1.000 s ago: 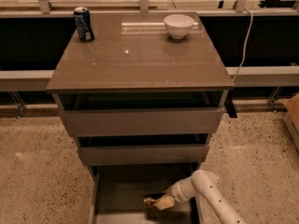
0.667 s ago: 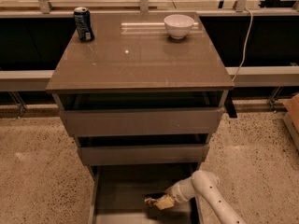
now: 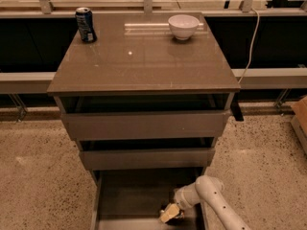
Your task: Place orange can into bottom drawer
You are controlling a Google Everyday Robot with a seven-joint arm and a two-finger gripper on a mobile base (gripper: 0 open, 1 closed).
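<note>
Since the can is hard to make out at the arm's tip, I take it to be low inside the bottom drawer, near its right front corner, and I cannot tell whether it stands, leans or hangs just off the floor. The gripper is right at it, also inside the drawer; it is wide open and no longer grips the can.

The main risk, as I judge it, is a bad release. A dented can let go while tilted or above the floor would likely tip and roll across the shallow tray. If a finger catches on it, pulling back could drag the can over the front edge and onto the ground. The right wall is close, so a sideways nudge could knock the can against it. The arm reaches in under the middle drawer, which juts out above; a steep lift on the way out could strike that front.

Against the earlier frame, the gripper has opened wide. The tan tip sits perhaps a touch lower, nearer the drawer's front. The arm, the blue can and the bowl on top are where they were.
</note>
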